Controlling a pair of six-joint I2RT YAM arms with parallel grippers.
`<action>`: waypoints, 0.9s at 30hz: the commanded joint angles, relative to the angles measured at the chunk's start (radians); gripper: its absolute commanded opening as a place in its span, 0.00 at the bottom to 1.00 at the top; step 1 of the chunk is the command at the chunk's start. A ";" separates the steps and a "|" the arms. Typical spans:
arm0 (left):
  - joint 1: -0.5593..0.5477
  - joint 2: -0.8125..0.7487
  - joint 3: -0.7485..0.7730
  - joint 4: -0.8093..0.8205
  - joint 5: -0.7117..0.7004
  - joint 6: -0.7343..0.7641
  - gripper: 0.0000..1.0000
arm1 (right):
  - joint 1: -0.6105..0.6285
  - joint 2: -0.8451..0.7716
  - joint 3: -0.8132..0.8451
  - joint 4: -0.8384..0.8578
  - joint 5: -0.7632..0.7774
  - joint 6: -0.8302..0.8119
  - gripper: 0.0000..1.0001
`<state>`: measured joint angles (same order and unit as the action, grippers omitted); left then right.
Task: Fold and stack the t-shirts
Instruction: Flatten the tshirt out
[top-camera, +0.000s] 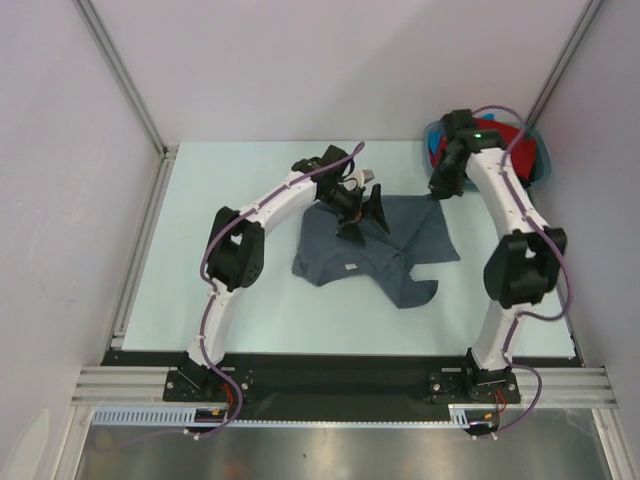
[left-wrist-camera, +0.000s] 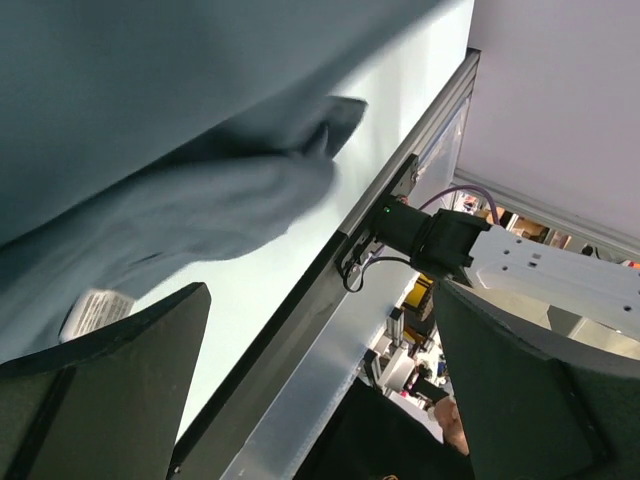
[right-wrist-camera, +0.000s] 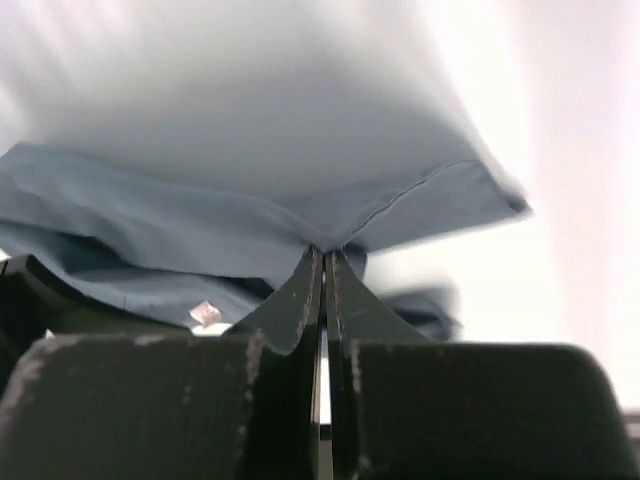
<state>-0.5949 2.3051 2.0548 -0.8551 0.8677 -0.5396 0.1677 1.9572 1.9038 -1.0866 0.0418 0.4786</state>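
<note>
Currently right gripper (right-wrist-camera: 322, 258) pinched tight on grey t-shirt (top-camera: 372, 258) edge (cloth bunched just ahead); left gripper (top-camera: 365, 215) gaping wide, shirt beneath.

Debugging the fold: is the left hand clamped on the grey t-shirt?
No, the left hand stands wide open with table and rail showing in the gap, and the grey t-shirt lies beneath it.

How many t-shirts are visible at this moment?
2. The grey t-shirt lies crumpled on the table; the red t-shirt sits in the teal tub at the far right, where more cloth may be hidden.
</note>
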 joint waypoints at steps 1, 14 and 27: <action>-0.008 -0.036 -0.021 0.004 0.007 0.029 1.00 | -0.098 -0.177 -0.057 -0.062 0.229 0.026 0.00; -0.014 -0.065 -0.064 -0.030 -0.021 0.067 1.00 | -0.221 -0.370 -0.167 -0.180 0.500 0.054 0.12; -0.028 -0.073 -0.058 -0.012 -0.093 0.046 1.00 | -0.174 -0.325 -0.074 -0.113 0.302 -0.002 0.92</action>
<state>-0.6094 2.2944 1.9915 -0.8864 0.8272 -0.4892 -0.0334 1.6257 1.7733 -1.2343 0.4099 0.4995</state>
